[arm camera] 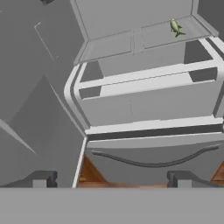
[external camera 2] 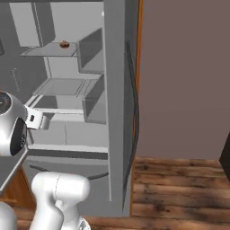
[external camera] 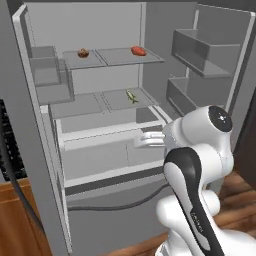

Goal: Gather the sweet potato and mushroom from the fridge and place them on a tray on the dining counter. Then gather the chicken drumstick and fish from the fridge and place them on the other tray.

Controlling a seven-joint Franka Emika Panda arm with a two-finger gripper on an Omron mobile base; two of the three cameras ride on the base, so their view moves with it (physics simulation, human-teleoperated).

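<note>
Fridge [external camera: 100, 30] top and left door cut off by frame edge in left base view; lower front hidden behind arm. Small brown item [external camera: 83, 53] on upper shelf too small to ID; same w/ reddish item [external camera: 138, 50] beside it. Fish [external camera: 131, 96] on middle shelf tiny, detail unclear. In right base view, shelves mostly blocked by right door [external camera 2: 117, 108].

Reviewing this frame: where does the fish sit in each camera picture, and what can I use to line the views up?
Left base view: the fish lies right of centre, on the fridge's middle shelf.
Right base view: I cannot make it out; that part of the shelf is hidden behind the right door.
Hand view: top right, on the same shelf.
Shared landmark: the white drawer front under that shelf, seen in all three.
</note>
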